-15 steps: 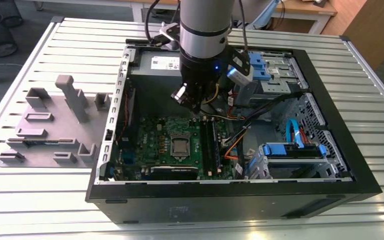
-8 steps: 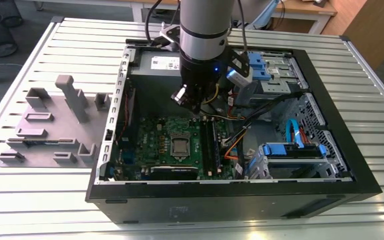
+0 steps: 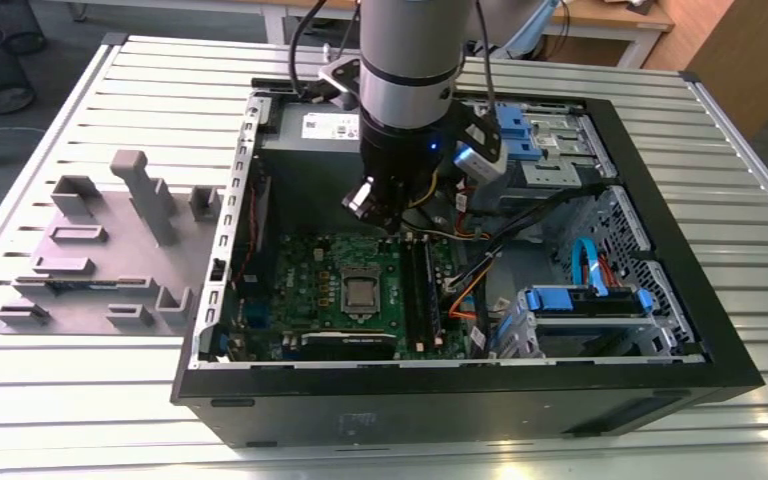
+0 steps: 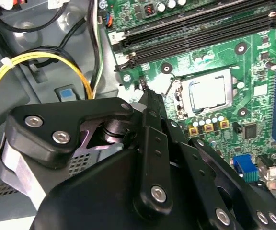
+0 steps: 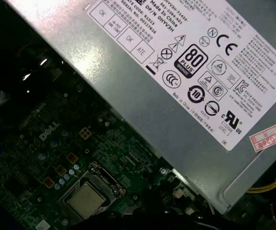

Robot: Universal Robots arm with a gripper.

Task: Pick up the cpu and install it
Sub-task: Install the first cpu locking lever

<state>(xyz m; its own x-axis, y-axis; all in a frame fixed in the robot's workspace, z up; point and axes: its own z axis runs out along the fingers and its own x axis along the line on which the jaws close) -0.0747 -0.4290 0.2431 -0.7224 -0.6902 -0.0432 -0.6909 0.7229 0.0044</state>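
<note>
Fingers: they are shut on nothing. We see the gripper above the motherboard, with the cpu seated in its socket.

In the exterior view the end effector hangs inside the open computer case, above the motherboard at frame centre. The cpu lies uncovered below it. The power-supply box crowds the upper side, cables the exterior view's right.
</note>
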